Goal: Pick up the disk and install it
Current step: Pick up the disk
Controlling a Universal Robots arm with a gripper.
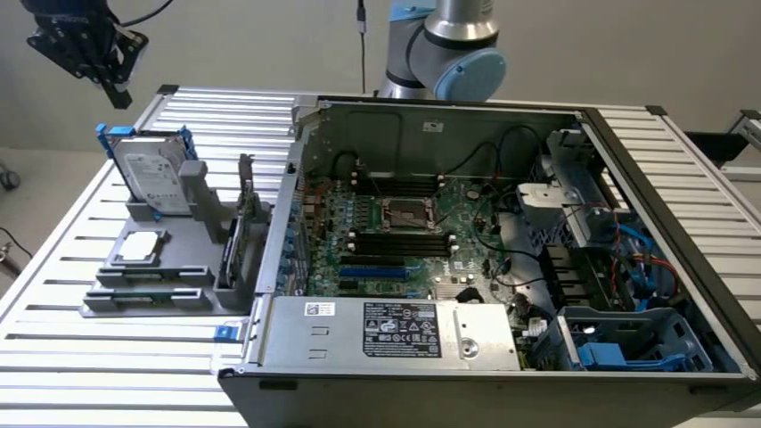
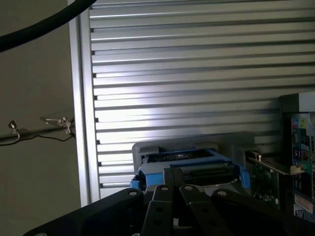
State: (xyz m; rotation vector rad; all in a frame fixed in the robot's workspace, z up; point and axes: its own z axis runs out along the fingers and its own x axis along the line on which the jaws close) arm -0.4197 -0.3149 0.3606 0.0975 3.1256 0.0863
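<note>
The disk (image 1: 155, 174), silver-grey with a white label and a blue carrier frame, stands upright in a grey holder (image 1: 167, 276) at the exterior view's left. My gripper (image 1: 118, 94) hangs in the air well above it and slightly further to the exterior view's left, touching nothing. In the wrist view the black fingers (image 2: 162, 196) are shut together with nothing between them, and the disk (image 2: 184, 160) shows edge-on beyond them in its blue frame.
An open computer case (image 1: 666, 178) with the motherboard exposed lies on the slatted aluminium table (image 1: 71, 357); blue caddies (image 1: 618, 352) sit in its near corner. An expansion card (image 1: 244, 223) and a small silver chip (image 1: 141, 248) rest on the holder.
</note>
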